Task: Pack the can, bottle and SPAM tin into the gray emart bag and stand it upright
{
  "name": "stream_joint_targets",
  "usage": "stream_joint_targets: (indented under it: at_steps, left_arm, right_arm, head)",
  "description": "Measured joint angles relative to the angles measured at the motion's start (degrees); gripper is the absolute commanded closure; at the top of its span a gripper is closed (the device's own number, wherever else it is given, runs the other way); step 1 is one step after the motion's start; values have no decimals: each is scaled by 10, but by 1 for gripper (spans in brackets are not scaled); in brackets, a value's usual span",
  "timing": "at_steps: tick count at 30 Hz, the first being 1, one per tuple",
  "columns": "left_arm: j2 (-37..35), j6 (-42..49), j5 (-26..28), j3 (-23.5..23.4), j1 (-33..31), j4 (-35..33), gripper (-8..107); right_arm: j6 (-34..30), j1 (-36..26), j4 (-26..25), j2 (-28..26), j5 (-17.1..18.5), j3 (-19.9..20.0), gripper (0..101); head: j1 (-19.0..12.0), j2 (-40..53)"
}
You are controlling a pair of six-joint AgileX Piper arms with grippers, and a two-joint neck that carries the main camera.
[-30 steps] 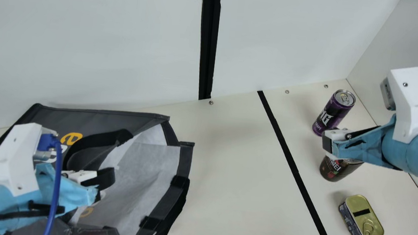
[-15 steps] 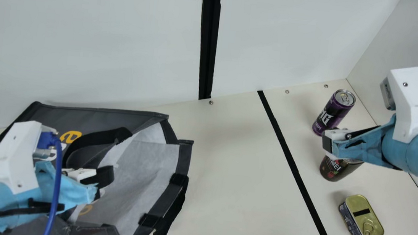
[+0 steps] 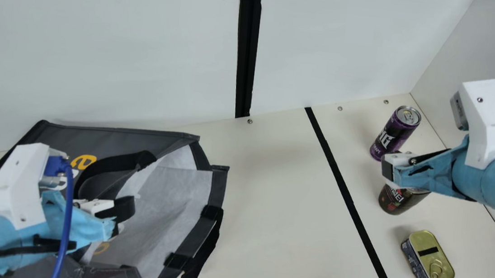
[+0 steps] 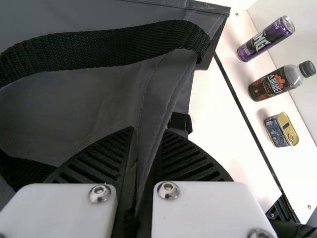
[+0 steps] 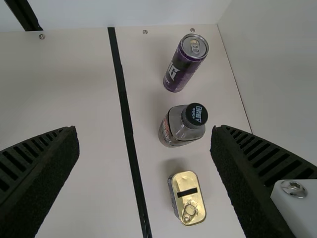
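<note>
1. Purple drinks can (image 3: 388,141): large white letters on the side, of which "NG" is legible in the main view and the left wrist view.
2. Bottle (image 4: 293,75): white Korean characters on the dark label (image 4: 270,85), and again on the black cap (image 5: 196,113); the exact wording cannot be made out.
3. Gray emart bag (image 3: 66,136): yellow letter "e", turned sideways, on the outer face.
4. SPAM tin (image 3: 416,260): print along the dark side, too small to read.
</note>
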Motion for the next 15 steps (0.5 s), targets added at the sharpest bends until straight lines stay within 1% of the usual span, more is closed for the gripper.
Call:
stream_joint_targets:
  at_steps: [6,9,15]
  left_arm:
    - [0,0,0,0,0,0,107]
    - [0,0,0,0,0,0,107]
    - [0,0,0,0,0,0,107]
  right_arm:
    - [0,1,0,0,0,0,6]
    - [8,9,-5,-6,1,7,6]
    - [35,32,-33,5,-1,-4,6]
  head:
    - [0,-1]
    - [0,-1]
    - [0,-1]
